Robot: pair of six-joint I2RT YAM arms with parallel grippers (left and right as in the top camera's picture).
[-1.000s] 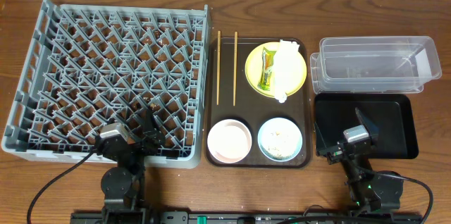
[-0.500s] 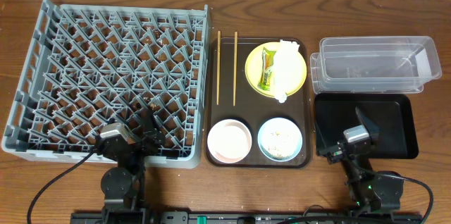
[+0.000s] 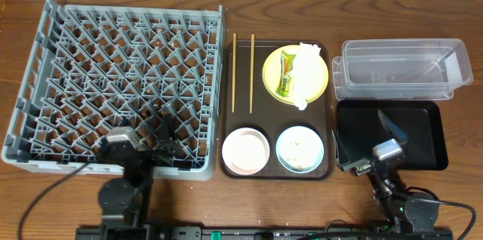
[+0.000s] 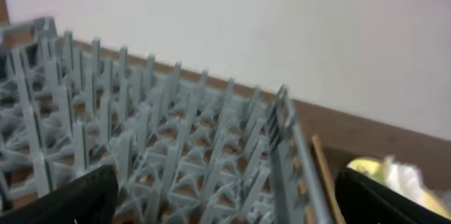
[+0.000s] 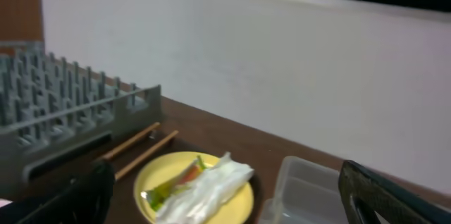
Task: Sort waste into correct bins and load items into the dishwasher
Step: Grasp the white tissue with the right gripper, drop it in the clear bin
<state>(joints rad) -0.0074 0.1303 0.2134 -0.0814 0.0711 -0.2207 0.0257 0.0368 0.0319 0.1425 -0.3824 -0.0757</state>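
Observation:
The grey dish rack [image 3: 121, 81] fills the left side and the left wrist view [image 4: 141, 125]. Two chopsticks [image 3: 243, 72] lie on the brown tray. Beside them the yellow plate [image 3: 273, 68] holds the green-and-yellow wrapper [image 3: 287, 74] and the white napkin [image 3: 307, 74]. The pink bowl [image 3: 246, 151] is empty. The blue bowl [image 3: 299, 149] holds rice scraps. The clear tub [image 3: 400, 70] and the black tray [image 3: 407, 130] sit at the right. My left gripper [image 3: 164, 133] is open over the rack's front edge. My right gripper [image 3: 367, 142] is open over the black tray's left part. No white cup is in view.
The brown serving tray [image 3: 264, 112] sits between the rack and the bins. The right wrist view shows the plate [image 5: 162, 171], napkin [image 5: 204, 189], chopsticks [image 5: 141, 150] and tub [image 5: 303, 182] ahead of the open fingers [image 5: 232, 203]. A white wall stands behind the table.
Both arms have shifted slightly: the left wrist a little up, the right wrist a little up too. Both grippers stay open. No object has moved.

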